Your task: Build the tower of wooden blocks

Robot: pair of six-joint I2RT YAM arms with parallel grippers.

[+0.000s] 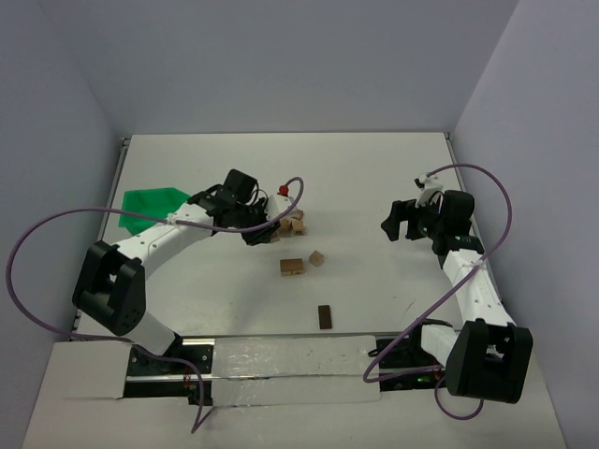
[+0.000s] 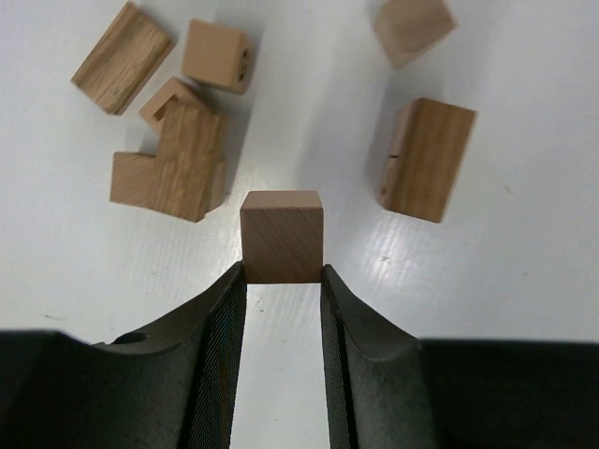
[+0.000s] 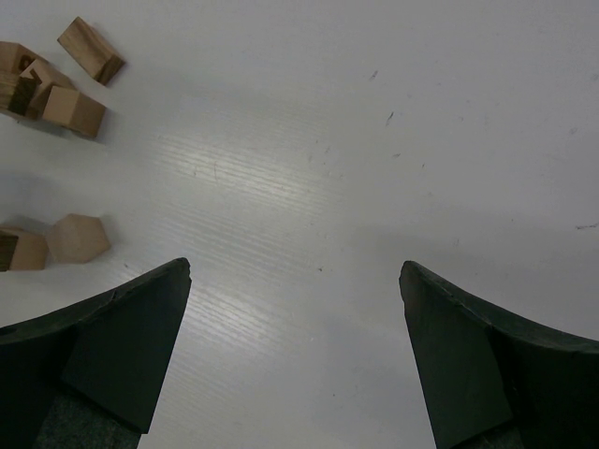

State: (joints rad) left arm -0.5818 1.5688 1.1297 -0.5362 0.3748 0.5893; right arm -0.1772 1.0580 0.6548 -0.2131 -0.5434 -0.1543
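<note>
Bin (image 1: pixel 150 204) in green plastic sits at the left of the white table (image 1: pixel 374 168). To its right, the left gripper (image 2: pixel 282 273) reaches among the wood blocks (image 1: pixel 295 223), its jaws drawn narrow and pinching a light-tan cube (image 2: pixel 281 234) by its near sides; whether the cube is off the surface cannot be told. Beyond it loose blocks lie scattered, some touching. Nearer the arms, a tan block (image 1: pixel 291 267) and a second cube (image 1: pixel 317 257) lie just apart, with a dark block (image 1: pixel 325 316) closer still. At right, well clear of the blocks, the right gripper (image 3: pixel 295 269) hovers over bare table, jaws spread wide, holding nothing.
</note>
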